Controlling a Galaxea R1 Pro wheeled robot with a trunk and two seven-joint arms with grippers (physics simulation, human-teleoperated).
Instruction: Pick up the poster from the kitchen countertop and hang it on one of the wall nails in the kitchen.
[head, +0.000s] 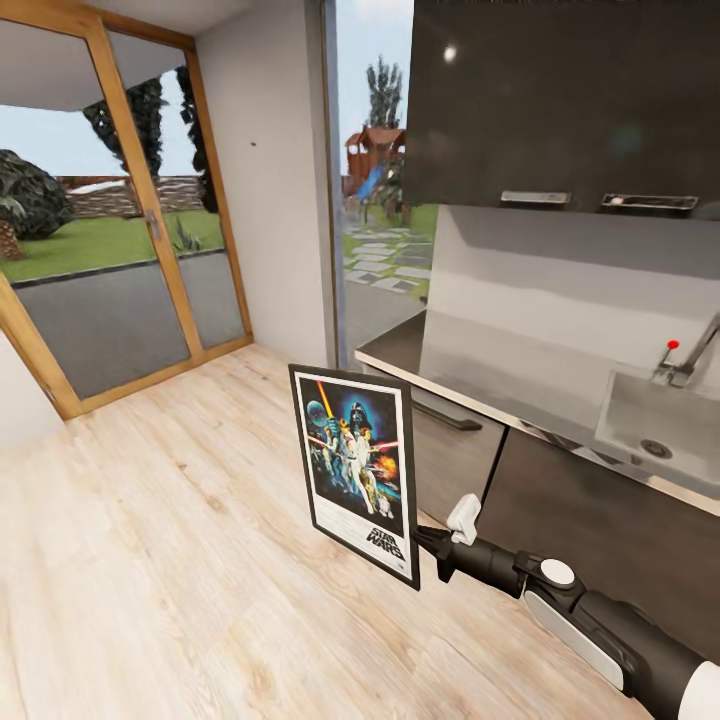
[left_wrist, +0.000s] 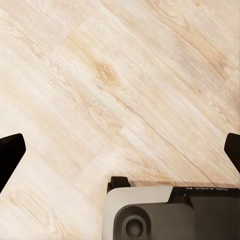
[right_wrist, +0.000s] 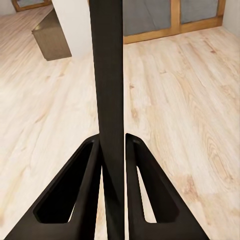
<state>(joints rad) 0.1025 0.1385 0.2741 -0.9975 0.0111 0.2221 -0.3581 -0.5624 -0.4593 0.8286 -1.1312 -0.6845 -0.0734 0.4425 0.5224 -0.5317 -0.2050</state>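
Note:
My right gripper (head: 425, 545) is shut on the lower right edge of the poster (head: 355, 470) and holds it upright over the wooden floor, artwork facing the camera. In the right wrist view the poster's edge (right_wrist: 107, 75) is a dark strip clamped between the two fingers (right_wrist: 85, 190) of the right gripper (right_wrist: 114, 145). The kitchen countertop (head: 480, 370) runs along the right, with its sink (head: 660, 415) and tap. A wall nail (head: 252, 144) is a tiny dark dot on the light wall ahead, above and left of the poster. My left gripper (left_wrist: 120, 150) hangs open over the floor, holding nothing.
A wood-framed glass door (head: 120, 250) stands at the left and a tall window (head: 375, 180) lies between the wall and the kitchen. Dark upper cabinets (head: 560, 100) hang over the countertop. A brown box (right_wrist: 52, 37) sits on the floor by a wall corner.

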